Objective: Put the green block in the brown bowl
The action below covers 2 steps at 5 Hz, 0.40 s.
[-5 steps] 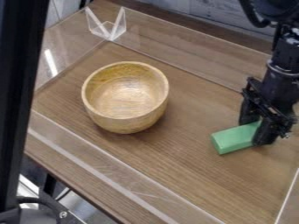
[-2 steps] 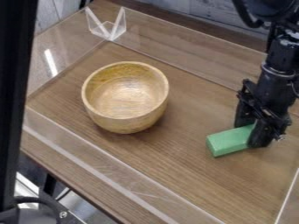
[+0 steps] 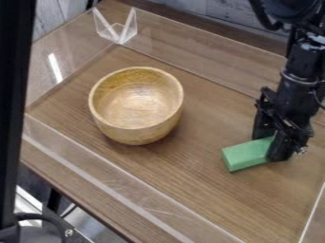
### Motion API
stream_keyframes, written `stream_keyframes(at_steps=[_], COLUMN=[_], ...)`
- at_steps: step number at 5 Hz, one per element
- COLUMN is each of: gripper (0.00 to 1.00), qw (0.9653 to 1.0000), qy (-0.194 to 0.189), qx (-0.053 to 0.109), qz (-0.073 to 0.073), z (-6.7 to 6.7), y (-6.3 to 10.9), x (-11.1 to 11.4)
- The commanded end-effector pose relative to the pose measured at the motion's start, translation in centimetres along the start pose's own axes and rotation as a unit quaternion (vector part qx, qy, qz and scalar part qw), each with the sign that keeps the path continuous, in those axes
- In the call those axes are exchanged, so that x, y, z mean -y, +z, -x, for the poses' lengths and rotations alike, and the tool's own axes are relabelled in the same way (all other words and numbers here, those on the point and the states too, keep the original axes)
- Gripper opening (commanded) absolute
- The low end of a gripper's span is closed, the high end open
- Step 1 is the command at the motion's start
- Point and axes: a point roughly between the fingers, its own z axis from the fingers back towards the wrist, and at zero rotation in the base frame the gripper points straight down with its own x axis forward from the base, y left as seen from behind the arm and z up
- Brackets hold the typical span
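The green block (image 3: 249, 155) is a small bright green bar at the right of the wooden table, its right end pinched between the fingers of my black gripper (image 3: 284, 142). The gripper is shut on that end and the block looks slightly lifted and tilted, its left end free. The brown bowl (image 3: 136, 103) stands empty at the left of centre, well apart from the block, a bowl's width to the left of the gripper.
A clear plastic stand (image 3: 114, 26) sits at the far left corner. A raised transparent rim (image 3: 76, 180) runs along the table's edges. A dark vertical post (image 3: 19, 114) crosses the left of the view.
The gripper has shifted slightly left with the green block held in it. The bowl has stayed put.
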Motion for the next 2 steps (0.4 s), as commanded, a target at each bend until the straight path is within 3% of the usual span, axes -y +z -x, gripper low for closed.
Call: stream_keyframes(at_steps=[1,2], gripper=[0.0,0.0], qw=[0.9995,0.9994], qy=[-0.002,-0.004], qx=[0.031,0.034], qz=[-0.011,-0.011], z=[-0.01,0.19], y=[2.11,2.37], x=[-0.12,-0.07])
